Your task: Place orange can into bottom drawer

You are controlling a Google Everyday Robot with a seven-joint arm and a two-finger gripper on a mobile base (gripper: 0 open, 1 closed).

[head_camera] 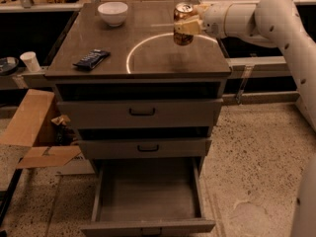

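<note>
The orange can [183, 23] is held upright in the air above the cabinet top [163, 58], near its back right part. My gripper [189, 25] comes in from the right on the white arm and is shut on the can's side. The bottom drawer [148, 196] is pulled out below, a wide grey box with a bare flat floor. The two shallower drawers above it, the upper [140, 112] and the middle [145, 147], are pushed in.
A white bowl [112, 13] sits at the back left of the top and a dark blue wrapped snack [91, 59] at the front left. A cardboard box [34, 132] lies on the floor left of the cabinet. A white cup [30, 61] stands on the left shelf.
</note>
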